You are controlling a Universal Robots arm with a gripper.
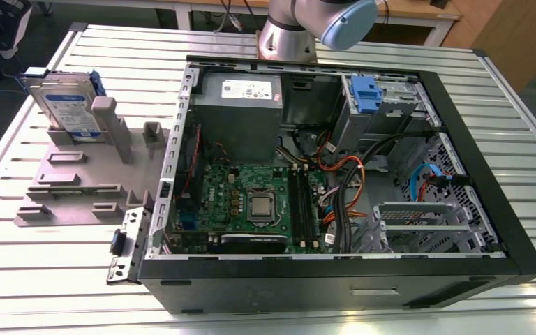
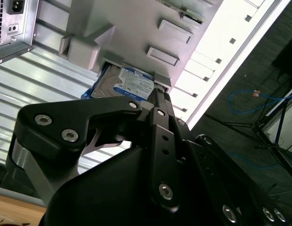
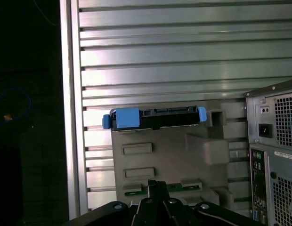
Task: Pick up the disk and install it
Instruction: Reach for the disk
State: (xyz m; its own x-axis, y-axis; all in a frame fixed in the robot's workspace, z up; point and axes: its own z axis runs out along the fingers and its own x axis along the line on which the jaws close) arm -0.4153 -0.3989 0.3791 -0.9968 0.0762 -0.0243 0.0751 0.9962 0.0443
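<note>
The disk (image 1: 68, 105) stands upright in the grey slotted stand (image 1: 72, 174) at the exterior view's left, its silver body with a white-and-blue label framed by blue rails. In the first wrist view I look down on the disk's top edge (image 3: 155, 117) with its blue rail ends, and my gripper (image 3: 155, 184) hangs well above the stand (image 3: 165, 155), apart from the disk. In the second wrist view the disk's label (image 2: 132, 84) shows just past my gripper (image 2: 158, 96). The fingers meet at their tips and hold nothing.
An open computer case (image 1: 491, 209) lies to the stand's right on the slatted metal table (image 1: 109, 56), with a motherboard, cables and a drive bay holding a blue clip (image 1: 366, 94). The case's rear panel (image 3: 273, 155) stands close beside the stand. The table edge (image 3: 70, 117) is near the disk.
</note>
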